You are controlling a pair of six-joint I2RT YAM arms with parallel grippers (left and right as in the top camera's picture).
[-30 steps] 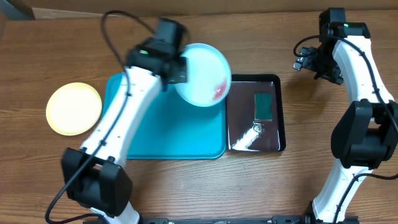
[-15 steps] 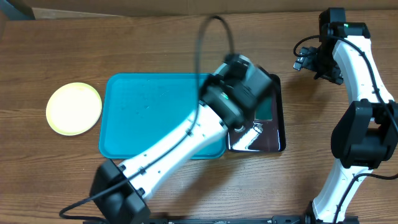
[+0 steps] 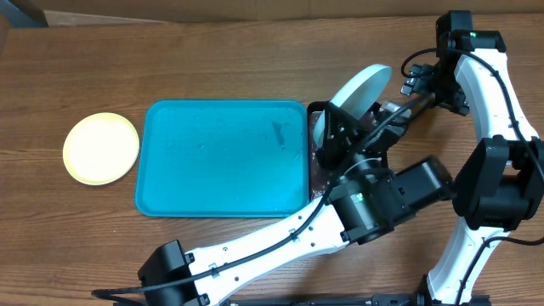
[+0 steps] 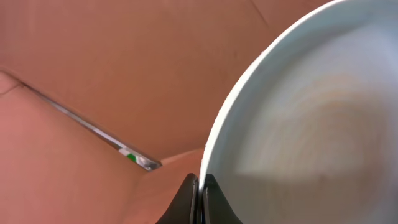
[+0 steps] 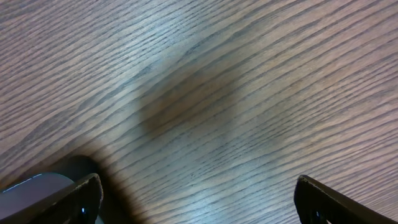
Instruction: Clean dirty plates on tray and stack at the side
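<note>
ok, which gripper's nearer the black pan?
Left. The left gripper hangs above the black pan, shut on the rim of the tilted pale blue plate. The right gripper stands open over bare table, off to the pan's right.

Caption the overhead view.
Left arm holds a pale plate tilted over the black pan; yellow plate lies beside the tray.

Overhead top-down, wrist views close-up (pale plate (image 4: 311, 124) in overhead, left)

pale blue plate (image 3: 361, 87) tilted, held aloft | yellow-green plate (image 3: 101, 148) flat, left of turquoise tray (image 3: 223, 158)
</note>
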